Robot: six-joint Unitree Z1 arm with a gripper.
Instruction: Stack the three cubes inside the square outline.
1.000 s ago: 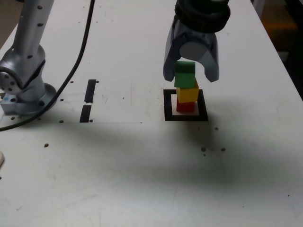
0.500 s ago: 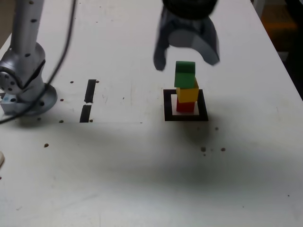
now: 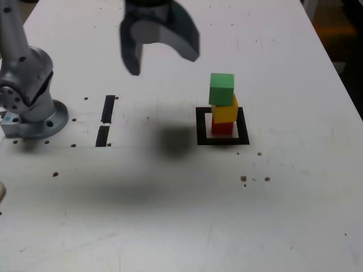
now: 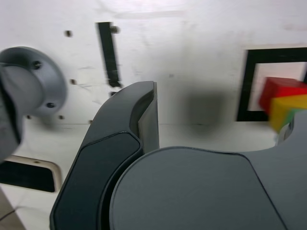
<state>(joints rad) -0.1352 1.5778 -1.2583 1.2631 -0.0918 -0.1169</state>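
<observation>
Your dark, smooth-shelled pincer (image 3: 161,54) hangs high over the table with its two curved jaws spread wide, gripping nothing. To the exterior view's right, well apart from it, you've got the tower: the matte green cube (image 3: 222,89) on the yellow cube (image 3: 225,111) on the red cube (image 3: 222,127), slightly skewed, standing inside the thick black square outline (image 3: 201,126). The white table (image 3: 170,215) is speckled and scuffed; two short black tape strips (image 3: 106,120) lie near the silver metal arm base (image 3: 31,96).

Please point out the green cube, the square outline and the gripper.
green cube (image 3: 222,89): exterior view, front face.
square outline (image 3: 201,126): exterior view, black left bar.
gripper (image 3: 163,58): exterior view, gap between fingertips.
</observation>
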